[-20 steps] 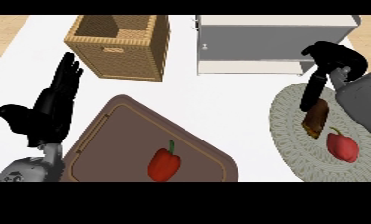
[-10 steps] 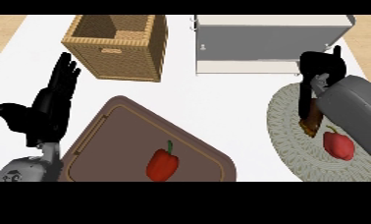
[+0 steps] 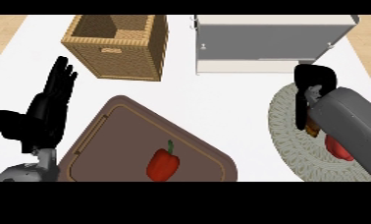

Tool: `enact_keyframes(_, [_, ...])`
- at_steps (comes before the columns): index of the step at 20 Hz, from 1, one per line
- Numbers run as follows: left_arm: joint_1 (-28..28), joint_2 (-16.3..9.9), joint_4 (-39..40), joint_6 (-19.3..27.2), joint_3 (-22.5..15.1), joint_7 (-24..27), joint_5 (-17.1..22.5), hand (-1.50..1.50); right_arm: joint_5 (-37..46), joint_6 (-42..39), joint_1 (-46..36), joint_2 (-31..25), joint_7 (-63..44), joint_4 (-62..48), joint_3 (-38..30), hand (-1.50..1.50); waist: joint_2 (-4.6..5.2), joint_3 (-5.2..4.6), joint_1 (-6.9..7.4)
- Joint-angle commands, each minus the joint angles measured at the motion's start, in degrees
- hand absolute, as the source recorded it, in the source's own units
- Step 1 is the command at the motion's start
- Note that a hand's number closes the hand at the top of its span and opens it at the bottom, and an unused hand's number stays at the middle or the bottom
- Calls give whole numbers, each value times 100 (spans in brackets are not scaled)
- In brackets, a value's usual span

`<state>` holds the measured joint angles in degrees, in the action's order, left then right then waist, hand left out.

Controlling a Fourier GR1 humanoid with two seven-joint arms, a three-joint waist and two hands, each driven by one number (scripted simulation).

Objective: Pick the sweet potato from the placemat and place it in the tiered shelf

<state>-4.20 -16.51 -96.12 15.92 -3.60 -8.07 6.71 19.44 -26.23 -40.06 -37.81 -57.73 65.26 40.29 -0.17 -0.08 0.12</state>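
Observation:
The brown sweet potato (image 3: pixel 312 130) lies on the round woven placemat (image 3: pixel 287 134) at the right, and only a small sliver of it shows. My right hand (image 3: pixel 314 86) hangs directly over it, its fingers (image 3: pixel 301 114) pointing down along the potato's left side and not curled round it. The grey right forearm hides most of the potato. At the back right stands the white tiered shelf (image 3: pixel 272 41). My left hand (image 3: pixel 48 106) rests open at the left edge, fingers up.
A red fruit (image 3: pixel 336 150) lies on the placemat, half hidden under my forearm. A wicker basket (image 3: pixel 119 46) stands at the back left. A brown cutting board (image 3: pixel 109 144) in front carries a red bell pepper (image 3: pixel 162 164).
My right hand has come down and back from beside the shelf onto the sweet potato, and the forearm now covers most of it. The left hand has shifted slightly to the left and turned a little.

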Motion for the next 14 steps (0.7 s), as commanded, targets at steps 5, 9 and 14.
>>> enact_keyframes(5, [-129,253,83,128,2,-32,-273,0,384,-414,589,53,-466,354,-386,-150,3,6,-41])
enact_keyframes(9, [398,288,-147,-73,45,168,-231,0,697,-426,631,157,-86,22,-710,-150,9,7,4])
enact_keyframes(14, [-206,44,-99,-299,396,-328,-140,0,1384,-67,1012,74,767,-171,-874,-150,20,10,4])
